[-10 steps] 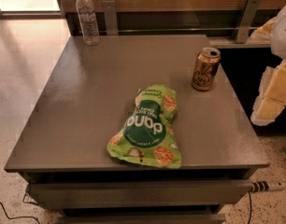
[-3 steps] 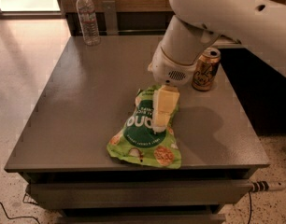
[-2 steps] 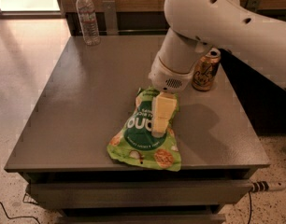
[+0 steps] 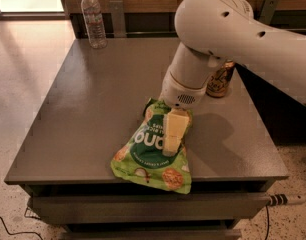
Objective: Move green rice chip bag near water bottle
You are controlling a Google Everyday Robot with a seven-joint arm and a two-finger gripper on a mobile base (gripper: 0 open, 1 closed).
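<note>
Arm has swung in: gripper [image 4: 173, 132] now sits on the bag [image 4: 154, 149], front-left of the can [image 4: 220, 79]; clamped or not, I cannot tell. Danger: crinkly film slips out on the lift, or the arm clips the can swinging toward the bottle [image 4: 93, 19], far back-left of it.

Gold drink can [image 4: 220, 81] upright on grey table [image 4: 93, 109], speckled floor [image 4: 15, 134] around, cable [image 4: 288, 199] at lower right
</note>
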